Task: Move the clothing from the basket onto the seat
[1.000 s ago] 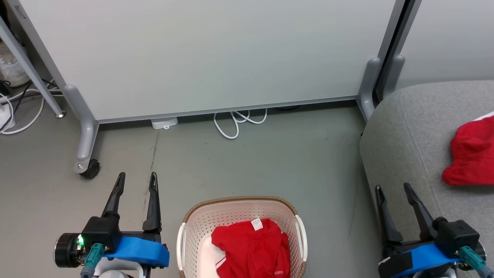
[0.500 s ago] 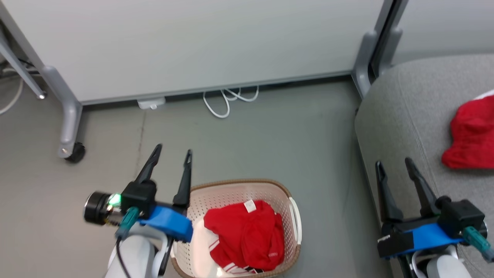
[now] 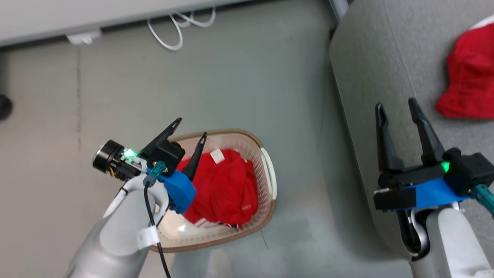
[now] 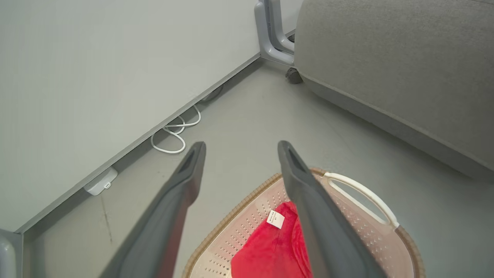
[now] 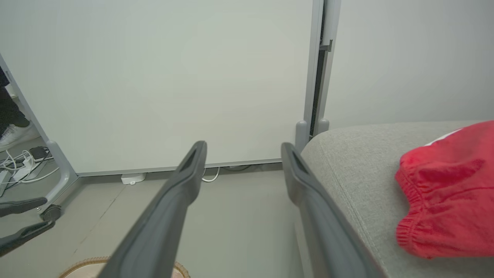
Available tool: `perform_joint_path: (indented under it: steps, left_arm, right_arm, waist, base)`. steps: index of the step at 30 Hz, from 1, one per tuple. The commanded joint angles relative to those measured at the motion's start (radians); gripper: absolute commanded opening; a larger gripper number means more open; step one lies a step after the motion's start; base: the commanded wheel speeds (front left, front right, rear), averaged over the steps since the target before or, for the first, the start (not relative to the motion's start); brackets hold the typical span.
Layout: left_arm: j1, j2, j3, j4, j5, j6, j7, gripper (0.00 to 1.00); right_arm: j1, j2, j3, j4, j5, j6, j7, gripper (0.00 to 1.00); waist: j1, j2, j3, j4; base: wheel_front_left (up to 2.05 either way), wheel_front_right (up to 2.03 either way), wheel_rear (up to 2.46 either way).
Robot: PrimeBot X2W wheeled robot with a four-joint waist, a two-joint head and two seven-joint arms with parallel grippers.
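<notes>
Claws spread wide, left claw angled over basket and clothing — right claw above seat edge

Basket on floor, clothing in it; seat to its R, 2nd garment on seat.

Your basket: cream, perforated, brown rim, white handles, upright on the floor just left of the seat. Red clothing heaped inside it, white label up, striped edge showing. Another red garment lies crumpled on the grey seat.
</notes>
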Motion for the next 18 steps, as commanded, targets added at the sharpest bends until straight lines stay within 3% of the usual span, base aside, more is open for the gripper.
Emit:
perform_joint_path:
  steps: [1, 11, 18]
  left_arm:
    - [-0.041, 0.016, -0.032, 0.039, -0.01, -0.001, -0.003, 1.0]
    - [-0.216, 0.021, -0.277, 0.302, -0.065, -0.001, 0.039, 1.0]
    - [-0.297, 0.004, -0.434, 0.413, -0.167, -0.001, 0.154, 1.0]
  right_arm:
    - [-0.03, 0.004, 0.004, -0.01, 0.001, 0.0, -0.004, 1.0]
    - [-0.117, 0.012, 0.02, -0.048, 0.0, 0.0, -0.004, 1.0]
    - [-0.163, 0.013, 0.031, -0.075, -0.002, 0.0, -0.004, 1.0]
  waist:
    - [-0.0002, 0.0, 0.105, -0.058]
    - [-0.0002, 0.0, 0.278, -0.101]
    - [-0.0002, 0.0, 0.39, -0.117]
  base:
    - [0.0, 0.0, 0.0]
    - [0.0, 0.0, 0.0]
    - [0.0, 0.0, 0.0]
